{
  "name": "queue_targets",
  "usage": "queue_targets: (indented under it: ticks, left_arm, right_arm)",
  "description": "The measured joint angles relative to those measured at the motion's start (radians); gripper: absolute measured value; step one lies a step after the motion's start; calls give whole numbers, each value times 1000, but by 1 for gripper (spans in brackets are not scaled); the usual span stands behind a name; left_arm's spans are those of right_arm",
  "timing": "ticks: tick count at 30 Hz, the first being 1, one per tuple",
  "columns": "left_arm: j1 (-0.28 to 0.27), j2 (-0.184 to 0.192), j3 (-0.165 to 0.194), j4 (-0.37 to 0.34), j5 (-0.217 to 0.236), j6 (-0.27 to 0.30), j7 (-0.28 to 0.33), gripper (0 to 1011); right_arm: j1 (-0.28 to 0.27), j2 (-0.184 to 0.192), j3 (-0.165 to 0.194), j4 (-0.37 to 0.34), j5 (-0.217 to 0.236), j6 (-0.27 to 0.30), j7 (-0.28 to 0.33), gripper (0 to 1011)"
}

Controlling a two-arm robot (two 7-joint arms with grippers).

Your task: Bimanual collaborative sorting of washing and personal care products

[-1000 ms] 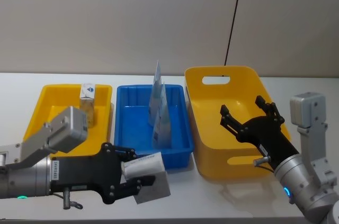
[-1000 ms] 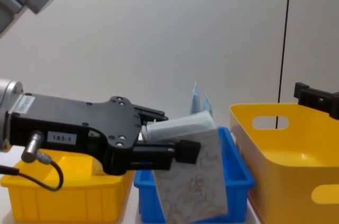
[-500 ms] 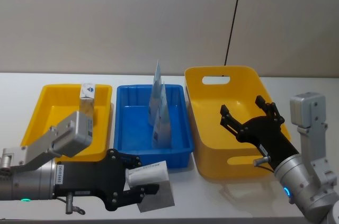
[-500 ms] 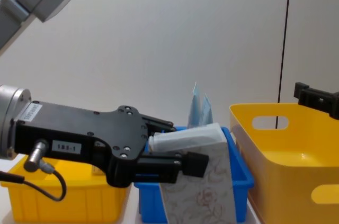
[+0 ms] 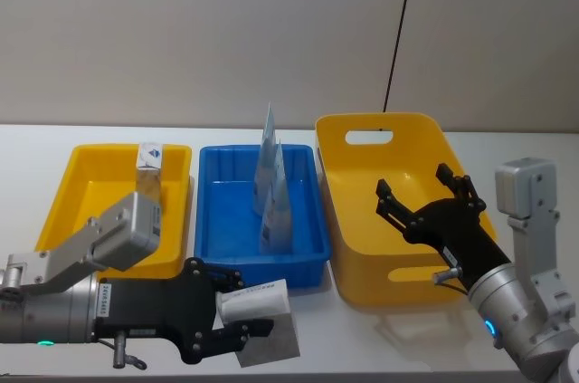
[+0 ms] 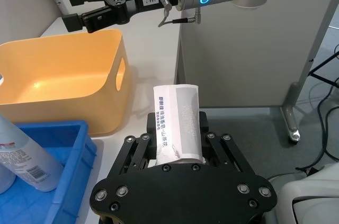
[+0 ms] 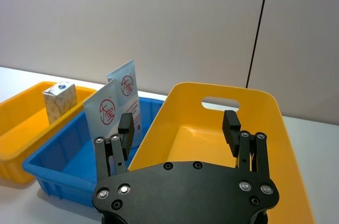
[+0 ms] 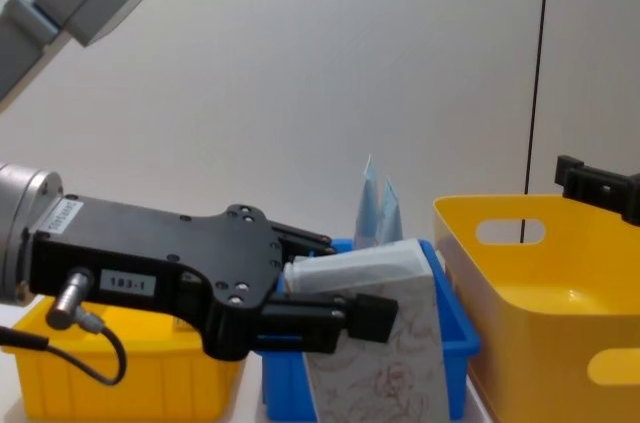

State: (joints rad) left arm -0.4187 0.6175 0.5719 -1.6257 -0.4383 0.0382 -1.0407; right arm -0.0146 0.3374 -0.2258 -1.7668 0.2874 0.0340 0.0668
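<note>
My left gripper is shut on a beige marbled carton with a white end, held just above the table in front of the blue bin. The left wrist view has the carton standing between the fingers. Two pale-blue tubes stand upright in the blue bin. Another carton stands in the left yellow bin. My right gripper hangs open over the right yellow bin, holding nothing.
The three bins sit side by side across the white table. The right yellow bin is taller, with a handle slot in its far wall. A grey wall stands behind the table.
My left gripper has shifted slightly with the carton. The right gripper has stayed where it was.
</note>
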Motion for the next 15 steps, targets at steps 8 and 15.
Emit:
queue_targets:
  ticks: [8, 15]
  left_arm:
    - [-1, 0, 2, 1, -1, 0, -2, 363]
    - [-1, 0, 2, 2, -1, 0, -3, 363]
  right_arm:
    - [0, 0, 0, 0, 0, 0, 0, 1003]
    - [0, 0, 0, 0, 0, 0, 1, 1003]
